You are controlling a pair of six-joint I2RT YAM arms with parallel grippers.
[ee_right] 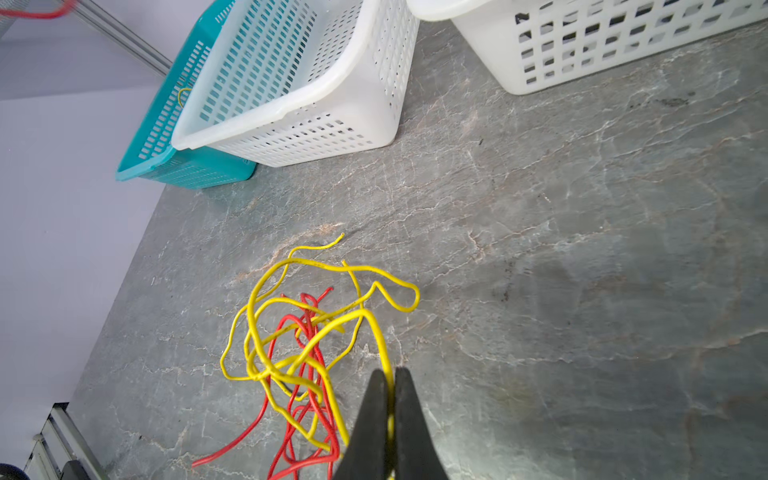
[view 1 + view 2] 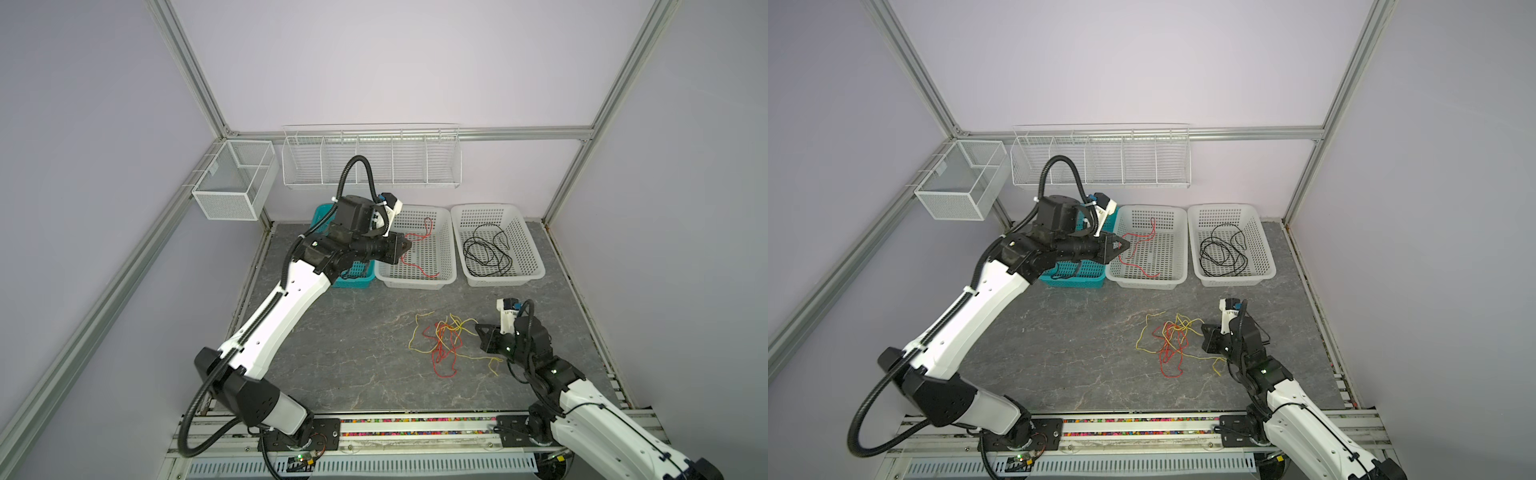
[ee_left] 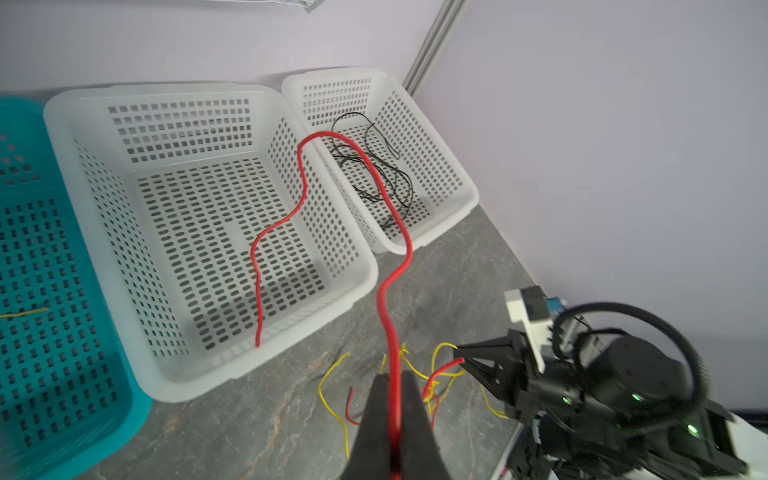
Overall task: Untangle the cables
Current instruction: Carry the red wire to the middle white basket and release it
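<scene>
The left gripper (image 3: 395, 379) is clamped tight on a red cable (image 3: 381, 291). The cable rises out of its grip, arches ahead of the fingertips and drops into the middle white basket (image 2: 411, 283) below them, with its free end on the basket floor. Past that basket, farther from this gripper, a second white basket (image 2: 498, 280) holds the coiled black cable (image 2: 484, 253). A teal basket (image 2: 353, 283) sits under the gripper's wrist. The right gripper (image 1: 388, 374) pinches a yellow cable (image 1: 376, 328) low over the table (image 2: 353, 353), and the tangle of yellow and red cables (image 2: 442, 345) lies just ahead of its fingertips.
</scene>
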